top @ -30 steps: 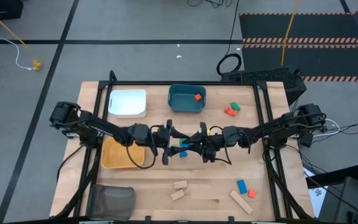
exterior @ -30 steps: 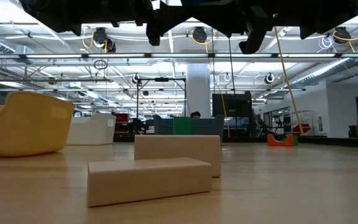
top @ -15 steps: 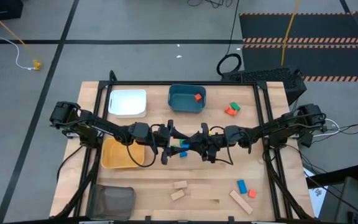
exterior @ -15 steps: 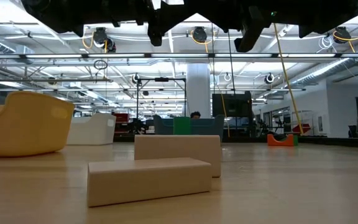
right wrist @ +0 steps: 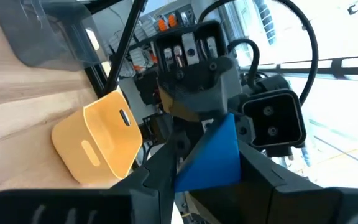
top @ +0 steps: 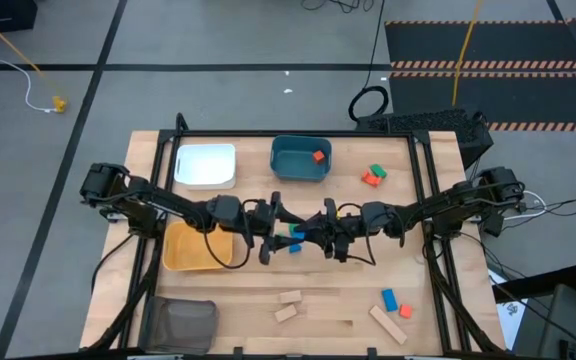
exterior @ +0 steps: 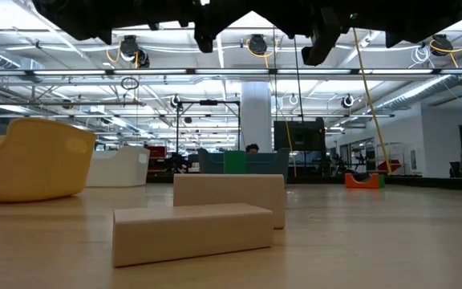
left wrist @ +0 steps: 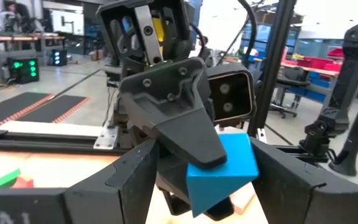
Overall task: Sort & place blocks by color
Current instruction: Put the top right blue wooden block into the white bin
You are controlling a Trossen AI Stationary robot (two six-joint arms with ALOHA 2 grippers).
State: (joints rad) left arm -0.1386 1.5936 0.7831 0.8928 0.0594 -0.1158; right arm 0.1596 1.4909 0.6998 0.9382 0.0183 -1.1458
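Note:
Both arms meet level above the middle of the table. My right gripper [right wrist: 207, 180] [top: 313, 233] is shut on a blue block [right wrist: 213, 155] [left wrist: 225, 168]. My left gripper [left wrist: 207, 186] [top: 290, 233] faces it, open, with one finger on each side of the same block. I cannot tell whether those fingers touch it. Under the grippers another blue block [top: 294, 247] lies on the table. Red and green blocks [top: 373, 176] lie far right, and one red block [top: 318, 156] sits in the teal tray [top: 286, 160]. My right gripper pinches the blue block by two opposite faces [right wrist: 222, 140] between its two fingers. One finger [left wrist: 179, 118] lies flat over the block's side. The fingers come in level from the table's right. The block is tilted and lifted clear of the table.
A white tray [top: 205, 165] stands far left, a yellow tray [top: 183, 255] below the left arm, a dark mesh bin [top: 180, 322] at the near left corner. Tan blocks [top: 288, 305] [exterior: 215, 213] lie near the front edge. A blue and an orange block [top: 395, 304] lie beside a long tan one [top: 388, 325].
My right gripper has rolled a little about its own pointing line, turning the blue block with it. Both hands have stayed where they were.

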